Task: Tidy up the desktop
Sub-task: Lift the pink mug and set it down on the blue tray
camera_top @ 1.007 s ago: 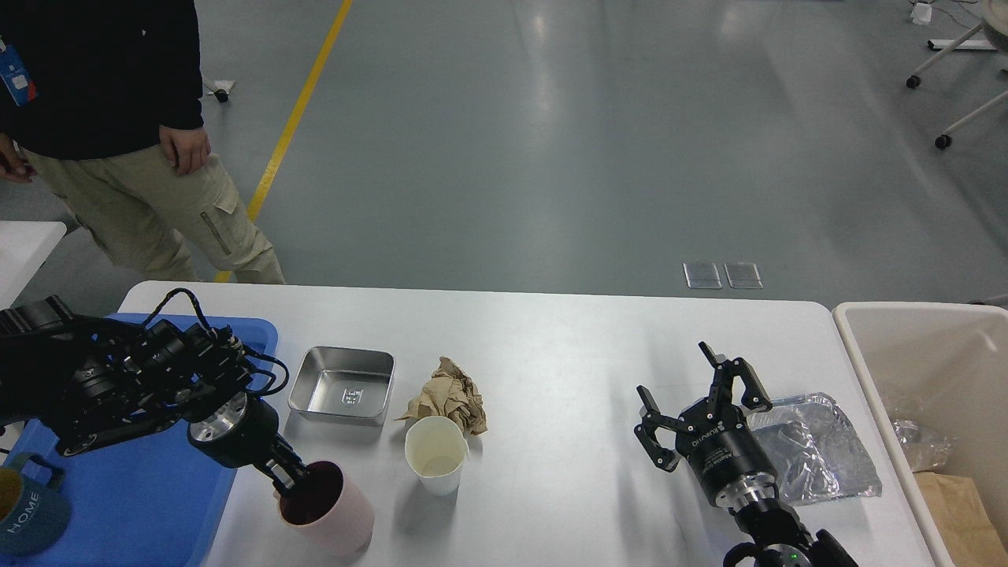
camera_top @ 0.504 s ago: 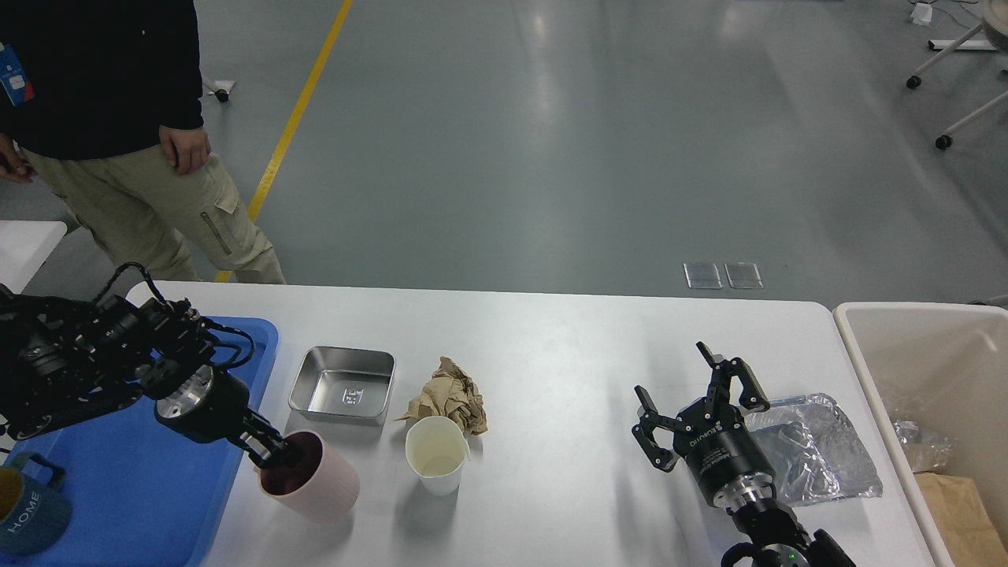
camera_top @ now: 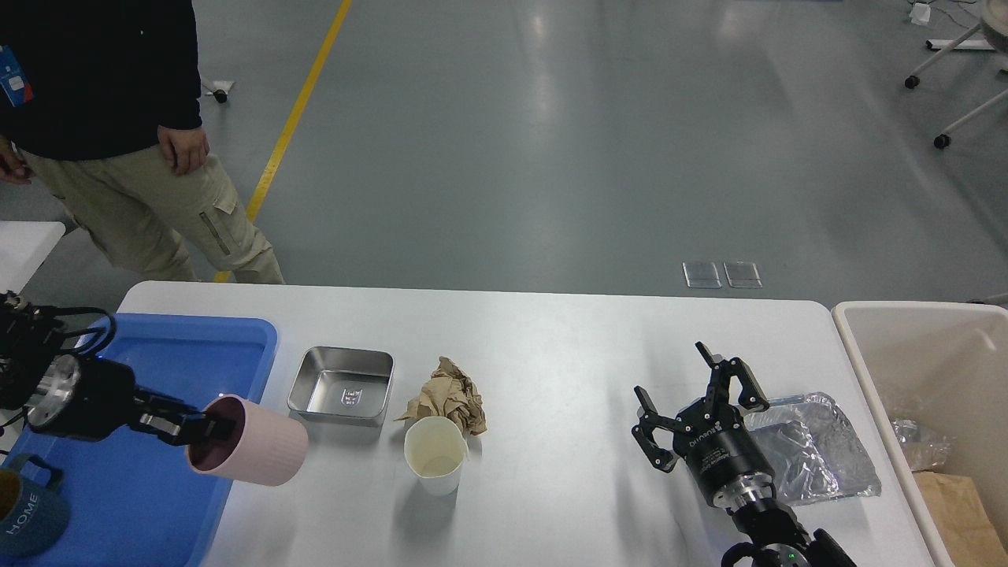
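The white desktop [camera_top: 551,331] holds a steel tray [camera_top: 342,386], a crumpled brown paper [camera_top: 449,398], a white paper cup [camera_top: 435,454] and a clear plastic wrapper [camera_top: 819,445]. My left gripper [camera_top: 206,429] is shut on the rim of a pink ribbed cup [camera_top: 250,451]. It holds the cup tilted on its side, lifted over the right edge of the blue tray [camera_top: 173,346]. My right gripper [camera_top: 697,402] is open and empty, just left of the wrapper.
A beige bin [camera_top: 858,346] with paper and plastic waste stands at the right table end. A grey-blue "HOME" mug [camera_top: 27,508] sits in the blue tray's near left. A person [camera_top: 118,118] stands beyond the table's far left corner.
My left gripper has lifted the pink cup and carried it left, tipping it sideways, from the desktop to above the blue tray's edge. The right arm has barely moved.
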`<move>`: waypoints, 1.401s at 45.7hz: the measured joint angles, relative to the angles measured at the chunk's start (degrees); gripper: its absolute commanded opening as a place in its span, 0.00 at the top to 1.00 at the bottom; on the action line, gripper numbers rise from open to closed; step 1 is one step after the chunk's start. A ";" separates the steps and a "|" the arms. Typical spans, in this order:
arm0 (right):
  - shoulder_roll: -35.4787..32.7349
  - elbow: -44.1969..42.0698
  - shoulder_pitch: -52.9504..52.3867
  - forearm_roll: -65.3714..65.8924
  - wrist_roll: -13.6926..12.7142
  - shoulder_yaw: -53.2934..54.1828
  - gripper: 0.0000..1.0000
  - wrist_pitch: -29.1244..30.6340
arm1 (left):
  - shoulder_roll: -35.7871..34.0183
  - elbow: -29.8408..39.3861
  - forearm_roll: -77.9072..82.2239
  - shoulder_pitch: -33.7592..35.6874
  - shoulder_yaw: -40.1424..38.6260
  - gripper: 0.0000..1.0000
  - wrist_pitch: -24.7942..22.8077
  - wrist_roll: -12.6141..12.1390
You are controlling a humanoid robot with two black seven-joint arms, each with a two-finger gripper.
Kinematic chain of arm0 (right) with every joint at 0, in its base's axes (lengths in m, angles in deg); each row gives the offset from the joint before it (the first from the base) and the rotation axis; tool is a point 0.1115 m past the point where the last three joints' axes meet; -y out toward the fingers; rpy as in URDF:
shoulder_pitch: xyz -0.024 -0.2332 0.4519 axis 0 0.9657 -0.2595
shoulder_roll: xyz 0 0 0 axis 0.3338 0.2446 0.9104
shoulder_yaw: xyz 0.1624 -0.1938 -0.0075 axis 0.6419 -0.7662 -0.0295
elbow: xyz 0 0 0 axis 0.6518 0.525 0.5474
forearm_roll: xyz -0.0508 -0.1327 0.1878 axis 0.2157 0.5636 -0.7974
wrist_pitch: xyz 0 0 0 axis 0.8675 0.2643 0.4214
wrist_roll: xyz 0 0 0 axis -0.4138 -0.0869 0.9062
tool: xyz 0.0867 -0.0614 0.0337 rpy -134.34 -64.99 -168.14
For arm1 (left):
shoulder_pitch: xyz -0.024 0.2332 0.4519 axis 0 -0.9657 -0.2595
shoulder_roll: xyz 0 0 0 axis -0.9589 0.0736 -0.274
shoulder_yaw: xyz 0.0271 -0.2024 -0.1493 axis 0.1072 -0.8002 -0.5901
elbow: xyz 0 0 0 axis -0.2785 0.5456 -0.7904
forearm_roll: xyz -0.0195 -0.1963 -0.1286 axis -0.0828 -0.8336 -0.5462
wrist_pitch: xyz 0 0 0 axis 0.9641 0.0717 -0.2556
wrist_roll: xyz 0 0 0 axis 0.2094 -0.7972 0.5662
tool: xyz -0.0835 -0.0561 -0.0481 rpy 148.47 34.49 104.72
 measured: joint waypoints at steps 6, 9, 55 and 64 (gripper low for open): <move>0.01 -0.02 -0.19 0.00 0.00 -0.01 0.00 0.03 | -5.50 1.97 0.07 0.43 -0.42 0.92 -0.10 0.01; 0.01 -0.03 -0.24 0.00 0.00 -0.01 0.00 0.15 | -7.57 2.23 0.08 0.56 -1.21 0.92 -0.12 0.12; -0.34 0.06 -1.09 -0.09 0.00 -0.79 0.00 0.44 | -18.78 -0.86 8.04 -13.45 -5.31 0.90 11.66 -0.67; -0.22 0.06 -1.07 -0.09 0.00 -0.71 0.00 0.44 | -16.14 -3.98 9.67 -13.72 -5.39 0.90 11.71 -0.70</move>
